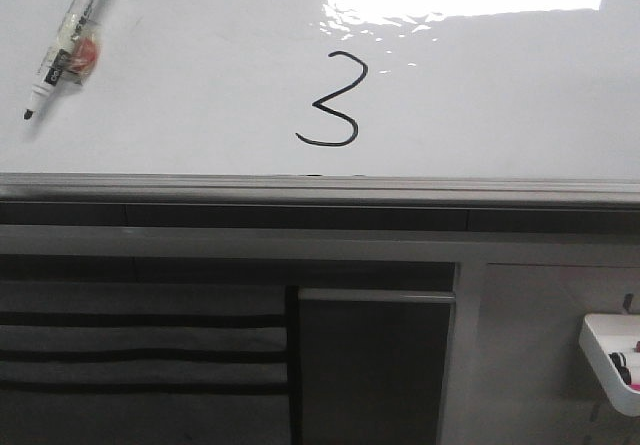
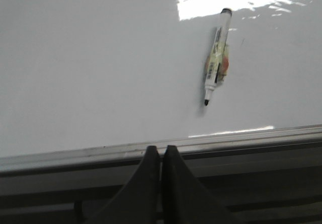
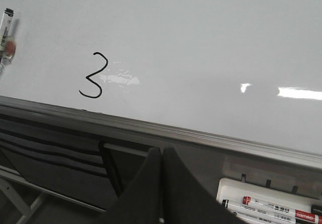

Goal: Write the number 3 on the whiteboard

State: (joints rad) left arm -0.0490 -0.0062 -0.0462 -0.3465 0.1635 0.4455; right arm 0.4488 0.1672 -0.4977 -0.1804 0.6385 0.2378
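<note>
Before us the whiteboard [image 1: 180,115] fills the scene, glossy white, with a bright rectangular glare near its far right corner and a grey metal rail along its near edge. We see the number 3 [image 1: 330,100] drawn in thin black line around the middle of the board, close to the near rail. A marker [image 1: 65,40] lies uncapped by the far left corner, tip pointing toward the near edge. Below the rail at the right, a small white tray [image 1: 600,350] holds more markers. Our left tool [image 2: 161,153] and right tool [image 3: 162,156] both have fingers pressed together, gripping nothing.
</note>
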